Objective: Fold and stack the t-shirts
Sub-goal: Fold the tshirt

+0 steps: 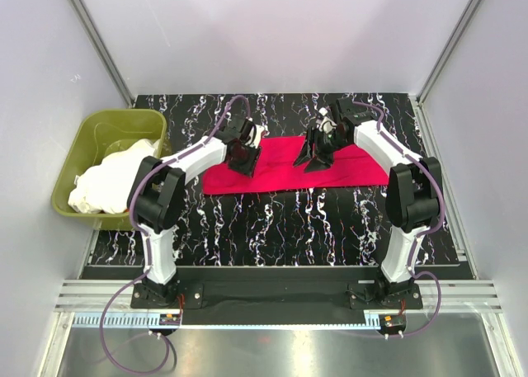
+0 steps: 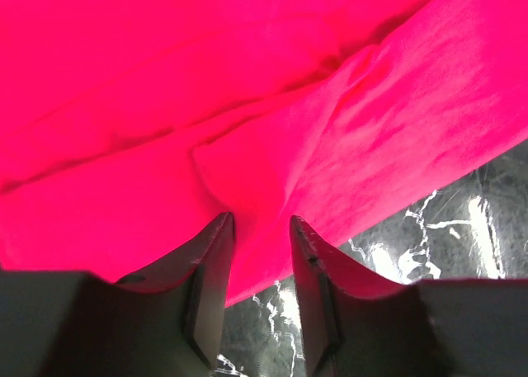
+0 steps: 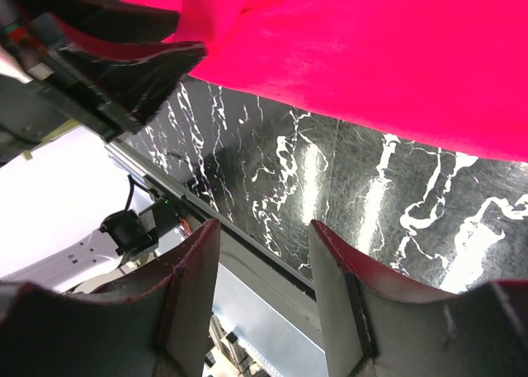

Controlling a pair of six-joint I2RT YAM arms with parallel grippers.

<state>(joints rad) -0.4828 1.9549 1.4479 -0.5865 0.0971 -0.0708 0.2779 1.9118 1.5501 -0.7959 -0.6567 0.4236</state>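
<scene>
Along the left edge of the black, white-veined marble-patterned table sits an olive-green rectangular plastic tub. It holds a loose heap of white to cream cloth t-shirts, piled toward its near right side and rising to the rim there, while the far left of its floor shows bare. Two small tags at the arm bases carry marks too small to read.

On the middle of the table lies a bright crimson-red cloth t-shirt, spread as a long flat band running left to right, apart from the tub.

At the band's left end the left gripper is down on the cloth. In the left wrist view its two dark fingers stand a little apart, with a soft ridge of the red shirt puckering up just beyond the gap between the tips of the left gripper. Whether that ridge is pinched or only straddled I cannot tell. Bare table shows to the right of the fingers.

Over the middle of the band hangs the right gripper. In the right wrist view the jaws of the right gripper are spread and hold nothing: between them only table shows, with the shirt's edge lying beyond the fingertips.
</scene>
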